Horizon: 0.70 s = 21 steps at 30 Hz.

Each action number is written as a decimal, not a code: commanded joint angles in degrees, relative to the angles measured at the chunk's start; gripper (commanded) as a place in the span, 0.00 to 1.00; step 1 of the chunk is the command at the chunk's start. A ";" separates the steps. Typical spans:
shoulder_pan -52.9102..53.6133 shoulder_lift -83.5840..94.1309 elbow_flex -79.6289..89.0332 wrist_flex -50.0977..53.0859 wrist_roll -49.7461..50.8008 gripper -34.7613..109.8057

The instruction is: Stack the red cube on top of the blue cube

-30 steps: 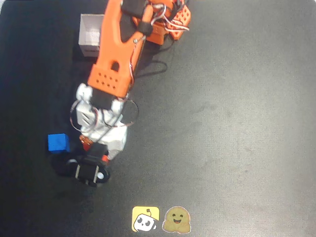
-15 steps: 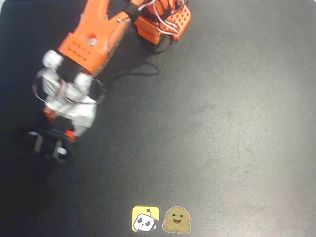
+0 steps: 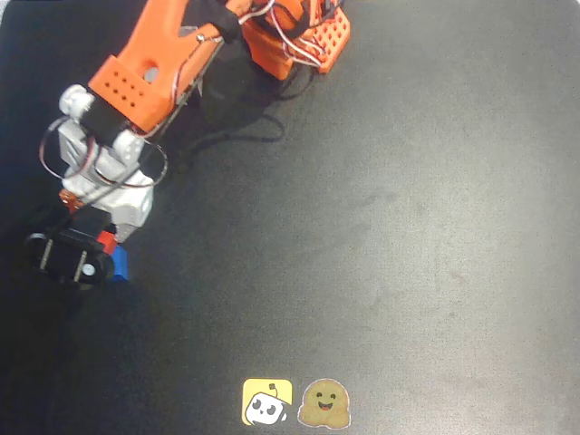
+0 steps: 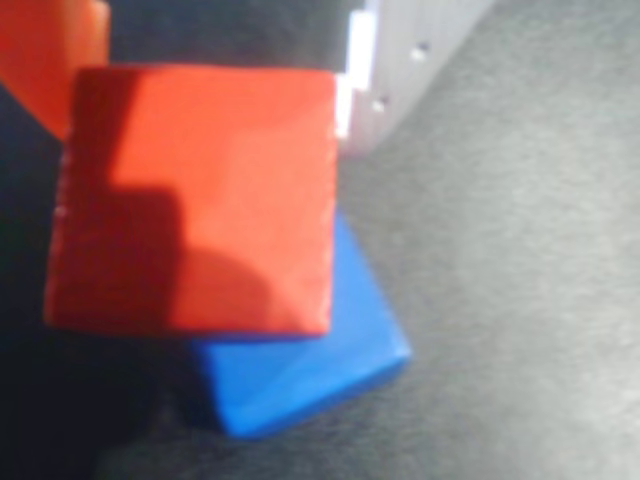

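We count 1 red cube [image 4: 195, 195] clamped in gripper [image 3: 98, 246], overlapping 1 blue cube [image 4: 300, 370]; 2 stickers [image 3: 296, 402] on black table [image 3: 408, 227].

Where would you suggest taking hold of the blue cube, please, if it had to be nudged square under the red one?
Probably by its two free vertical faces, from above. In the wrist view the blue cube sits turned relative to the red cube, which covers much of its top, so the tool would need turning to match. Whether the cubes touch is unclear.
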 commanded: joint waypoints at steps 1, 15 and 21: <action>0.00 0.53 -2.90 0.79 -1.05 0.24; 0.97 -0.79 -6.50 5.80 -14.77 0.24; 0.70 -0.79 -7.29 6.68 -17.40 0.24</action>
